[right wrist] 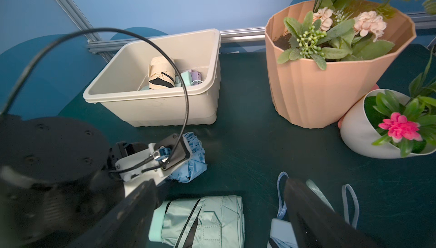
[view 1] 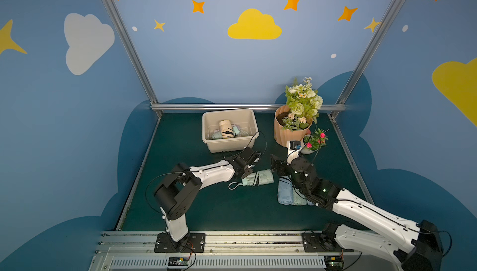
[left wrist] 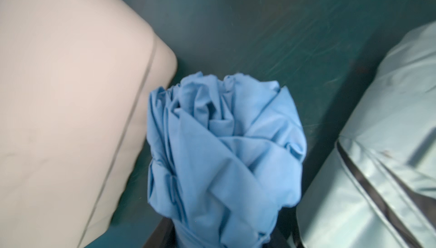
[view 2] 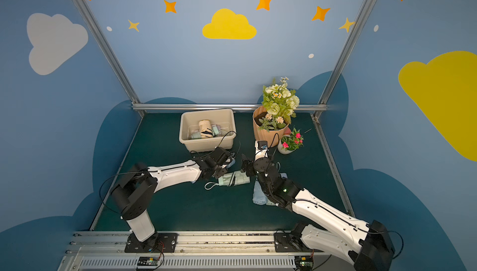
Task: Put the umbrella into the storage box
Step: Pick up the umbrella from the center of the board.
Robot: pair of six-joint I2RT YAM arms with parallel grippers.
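A folded blue umbrella sits between the jaws of my left gripper, which is shut on it just in front of the storage box. Its blue fabric pokes out under the left wrist. The beige storage box stands at the back of the mat and holds several folded umbrellas. A mint umbrella lies on the mat beside the left gripper. My right gripper is open above the mint umbrella, holding nothing.
A ribbed peach flower pot and a small white pot with pink flowers stand at the back right. More folded umbrellas lie under the right arm. Aluminium frame rails edge the green mat.
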